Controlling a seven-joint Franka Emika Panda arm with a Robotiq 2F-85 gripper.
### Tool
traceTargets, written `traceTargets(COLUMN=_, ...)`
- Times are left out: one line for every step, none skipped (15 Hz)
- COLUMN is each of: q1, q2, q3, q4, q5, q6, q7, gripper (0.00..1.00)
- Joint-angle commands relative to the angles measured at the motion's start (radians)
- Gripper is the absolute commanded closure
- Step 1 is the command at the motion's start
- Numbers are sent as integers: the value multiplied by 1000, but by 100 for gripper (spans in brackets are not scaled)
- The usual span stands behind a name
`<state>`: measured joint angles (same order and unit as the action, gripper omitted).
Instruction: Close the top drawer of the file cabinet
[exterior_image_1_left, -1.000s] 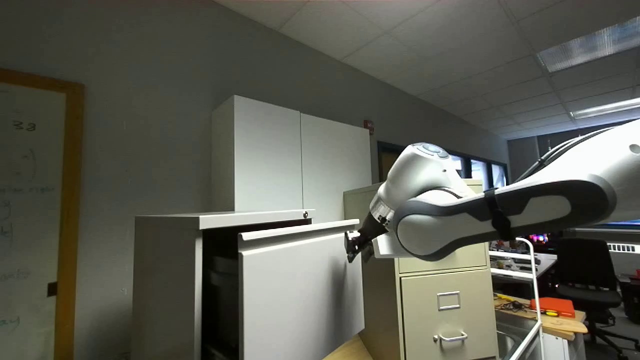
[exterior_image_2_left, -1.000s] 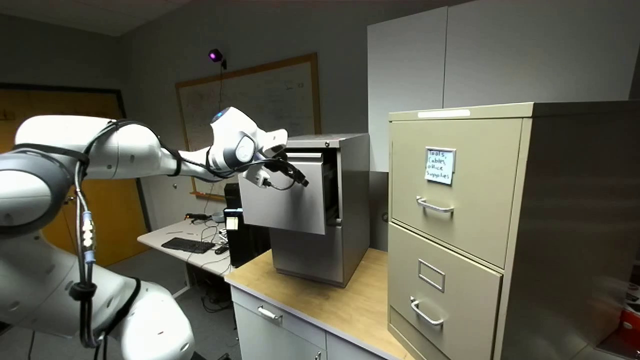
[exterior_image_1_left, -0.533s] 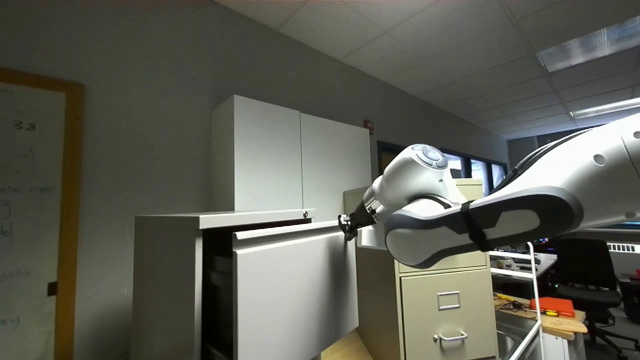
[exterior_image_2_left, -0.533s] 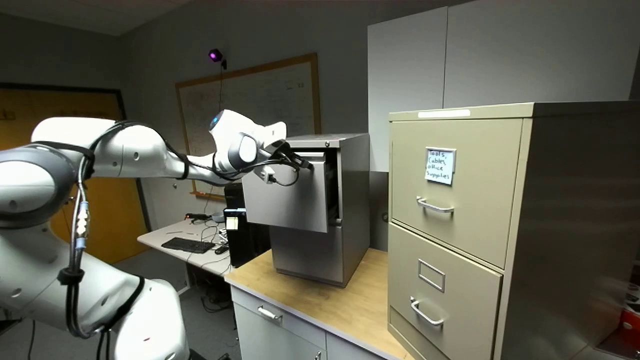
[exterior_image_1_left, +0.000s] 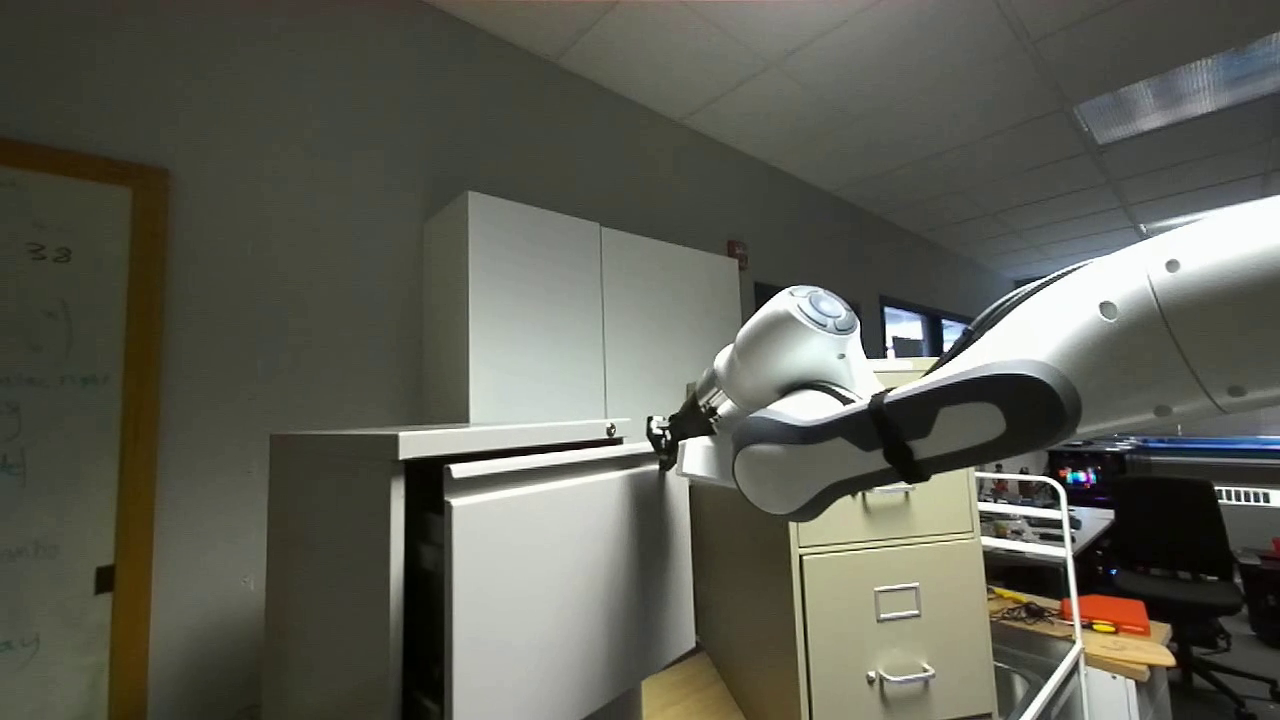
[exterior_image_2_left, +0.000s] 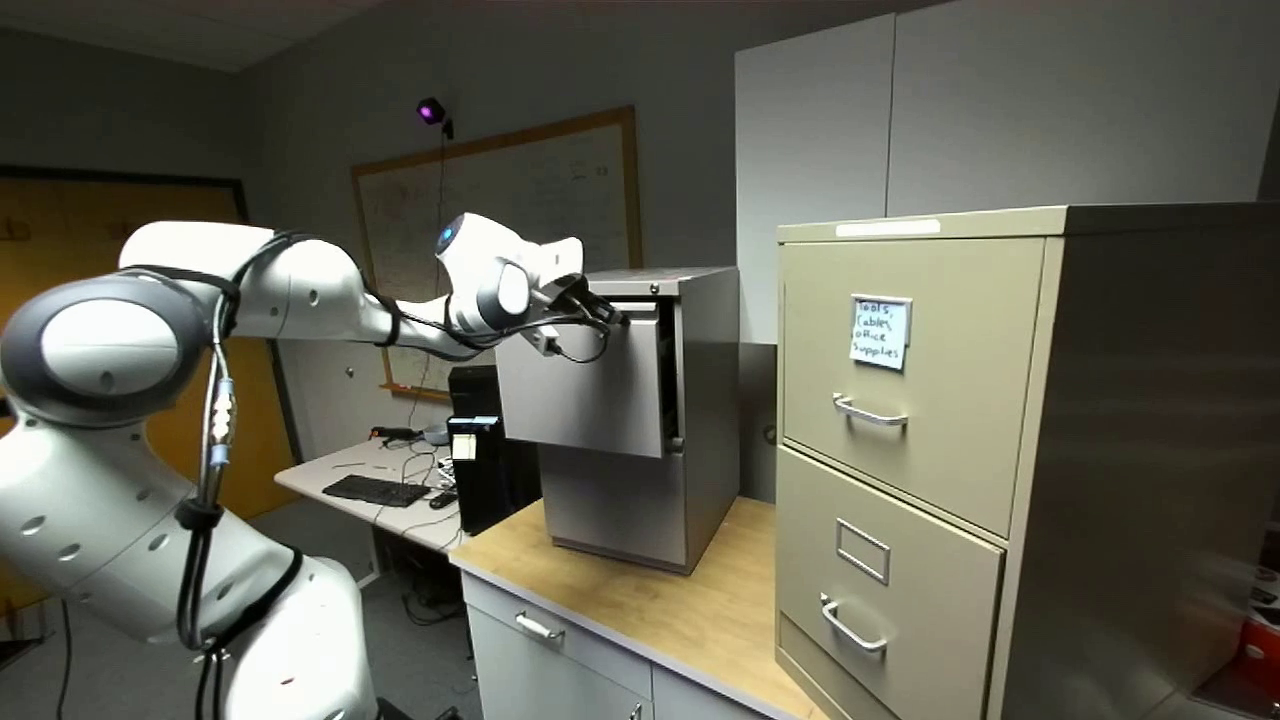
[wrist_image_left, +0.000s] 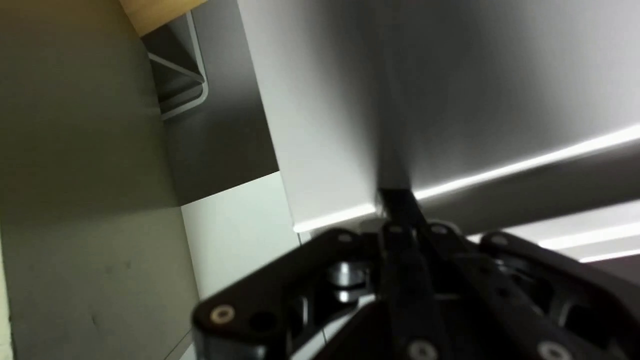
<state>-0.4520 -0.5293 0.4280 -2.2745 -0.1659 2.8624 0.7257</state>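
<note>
The top drawer (exterior_image_1_left: 560, 570) of the file cabinet (exterior_image_1_left: 330, 560) is partly open, with a dark gap behind its flat grey-white front. The drawer (exterior_image_2_left: 580, 400) and the cabinet (exterior_image_2_left: 710, 420) also show in an exterior view with the lower drawer flush. My gripper (exterior_image_1_left: 660, 440), also in an exterior view (exterior_image_2_left: 615, 318), is at the top edge of the drawer front, near one upper corner. In the wrist view the gripper (wrist_image_left: 397, 200) has its fingers together, with nothing seen between them, over the bright top lip of the drawer front (wrist_image_left: 330, 100). It appears to touch the front.
The beige cabinet (exterior_image_1_left: 900, 620) with handled drawers stands close beside the file cabinet; it also shows in an exterior view (exterior_image_2_left: 900, 400). The wooden counter (exterior_image_2_left: 640, 600) bears the file cabinet. A white two-door cupboard (exterior_image_1_left: 600, 310) is behind. A desk (exterior_image_2_left: 400, 500) stands beyond.
My gripper has moved up the drawer front and toward the cabinet. The top drawer has slid inward, and its gap is narrower than one second ago.
</note>
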Motion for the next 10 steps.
traceTargets(q1=-7, q2=146, q3=30, q4=137, q5=-26, q6=-5, q7=41, gripper=100)
traceTargets(q1=-31, q2=171, q3=56, q4=166, q5=-15, q6=-9, q7=31, gripper=100)
traceTargets(q1=-40, q2=198, q3=66, q4=193, q5=-22, q6=-13, q7=34, gripper=100)
traceTargets(q1=-54, q2=225, q3=80, q4=221, q5=-29, q6=-20, q7=36, gripper=100)
traceTargets(q1=-65, q2=251, q3=93, q4=250, q5=-33, q6=-26, q7=36, gripper=100)
traceTargets(q1=-77, q2=277, q3=108, q4=278, q5=-39, q6=-32, q7=37, gripper=100)
traceTargets(q1=-87, q2=301, q3=121, q4=305, q5=-43, q6=-39, q7=37, gripper=100)
traceTargets(q1=-94, q2=327, q3=133, q4=332, q5=-46, q6=-49, q7=36, gripper=100)
traceTargets(q1=-102, q2=349, q3=144, q4=355, q5=-55, q6=-58, q7=38, gripper=100)
traceTargets(q1=-107, q2=370, q3=154, q4=378, q5=-61, q6=-69, q7=40, gripper=100)
